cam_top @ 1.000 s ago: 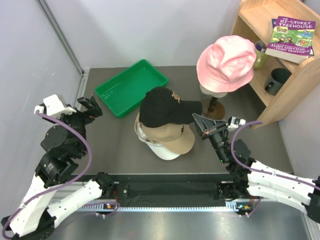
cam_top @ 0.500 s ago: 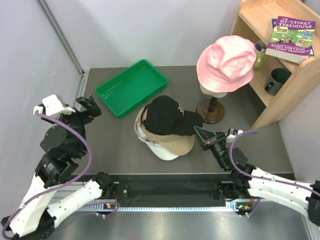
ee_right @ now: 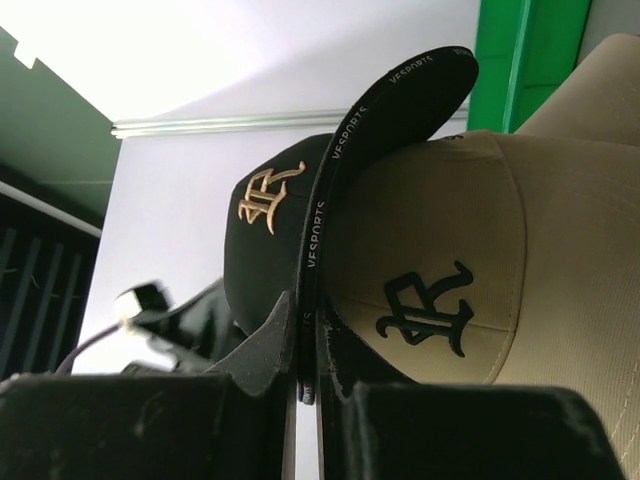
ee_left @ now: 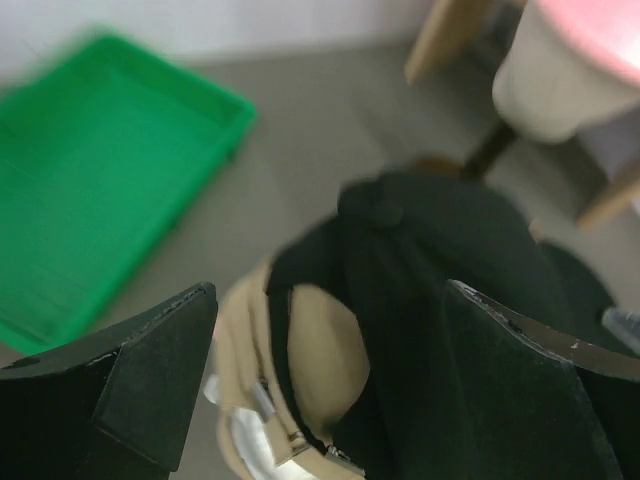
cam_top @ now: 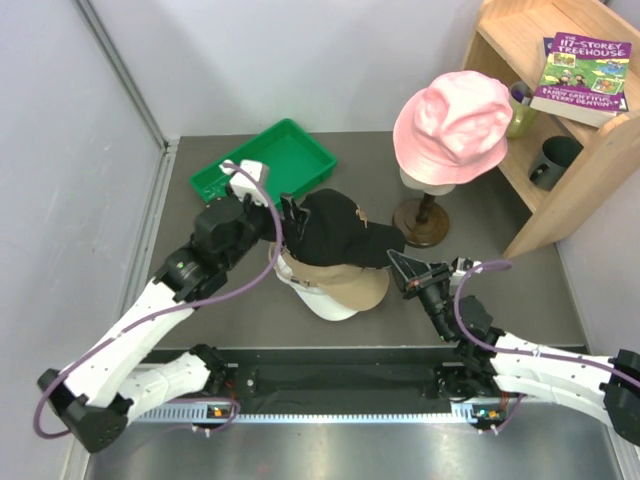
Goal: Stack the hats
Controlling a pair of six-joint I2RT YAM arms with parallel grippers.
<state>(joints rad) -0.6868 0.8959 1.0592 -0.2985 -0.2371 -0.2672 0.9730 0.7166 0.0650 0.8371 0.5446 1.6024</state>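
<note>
Three hats sit stacked mid-table: a black cap (cam_top: pixel 340 232) on top, a tan cap (cam_top: pixel 352 285) under it and a white cap (cam_top: pixel 330 305) at the bottom. My right gripper (cam_top: pixel 400 265) is shut on the black cap's peak (ee_right: pixel 330 200), low beside the tan cap (ee_right: pixel 450 280). The left gripper (cam_top: pixel 288 225) stands open at the back of the black cap (ee_left: pixel 440 260), one finger on each side, with the tan cap (ee_left: pixel 320 360) showing through the rear opening. A pink hat (cam_top: pixel 452 125) sits on the mannequin head.
A green tray (cam_top: pixel 262 172) lies behind the stack at back left. The mannequin's wooden stand (cam_top: pixel 425 222) rises just right of the hats. A wooden shelf (cam_top: pixel 560 190) at the right holds a book (cam_top: pixel 583 75) and a dark mug (cam_top: pixel 553 160).
The right gripper has lowered the black cap onto the tan cap. The left arm has swung in from the far left to the back of the black cap.
</note>
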